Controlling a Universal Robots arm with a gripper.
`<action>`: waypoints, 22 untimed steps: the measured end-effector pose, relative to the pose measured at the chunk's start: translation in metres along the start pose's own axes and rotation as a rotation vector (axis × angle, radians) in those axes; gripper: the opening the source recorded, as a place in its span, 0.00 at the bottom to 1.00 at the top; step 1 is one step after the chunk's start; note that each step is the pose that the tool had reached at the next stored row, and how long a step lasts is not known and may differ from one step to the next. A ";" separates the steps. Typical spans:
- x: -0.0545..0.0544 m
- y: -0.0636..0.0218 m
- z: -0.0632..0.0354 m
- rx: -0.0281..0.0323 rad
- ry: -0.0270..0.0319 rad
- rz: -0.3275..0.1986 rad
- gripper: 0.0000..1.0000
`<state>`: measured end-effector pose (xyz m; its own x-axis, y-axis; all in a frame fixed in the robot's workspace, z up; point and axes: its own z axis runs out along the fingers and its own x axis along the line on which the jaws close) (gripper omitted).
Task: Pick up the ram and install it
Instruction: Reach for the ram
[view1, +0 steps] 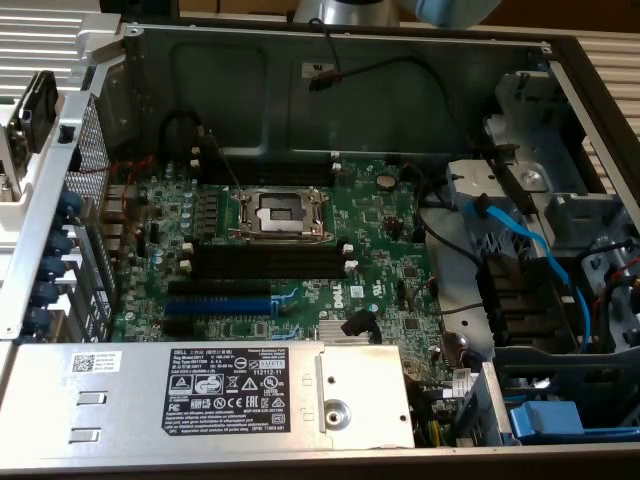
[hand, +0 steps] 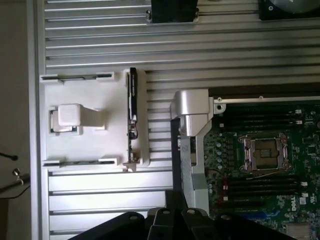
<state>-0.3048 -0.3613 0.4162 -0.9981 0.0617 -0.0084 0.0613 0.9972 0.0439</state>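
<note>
The ram (hand: 132, 115) is a thin dark board strip standing on edge in a white holder (hand: 85, 145) on the ribbed metal table, beside the open computer case. Black parts of my gripper (hand: 172, 222) show at the picture's edge, well apart from the ram, with nothing seen in them. Its fingers are shut. On the green motherboard (view1: 380, 230), empty black memory slots (view1: 270, 262) with white end clips lie on both sides of the CPU socket (view1: 280, 212). The same slots (hand: 260, 117) appear in the wrist view. The arm's silver and blue body (view1: 345, 10) hangs above the case's back wall.
A grey power supply (view1: 200, 385) with a label fills the case's near side. Blue slots (view1: 235, 300) lie beside it. A drive cage with blue cables (view1: 530, 250) takes the exterior view's right. The case's silver corner bracket (hand: 192, 115) stands between holder and motherboard.
</note>
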 end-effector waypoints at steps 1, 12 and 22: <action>0.003 0.0012 0.0002 0.0001 0.0000 -0.001 0.11; 0.025 0.0062 0.0054 -0.0005 0.0035 -0.083 0.11; 0.071 0.0180 0.0124 -0.0005 0.0035 -0.084 0.11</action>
<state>-0.3744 -0.3384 0.4039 -0.9997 -0.0223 -0.0086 -0.0227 0.9988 0.0438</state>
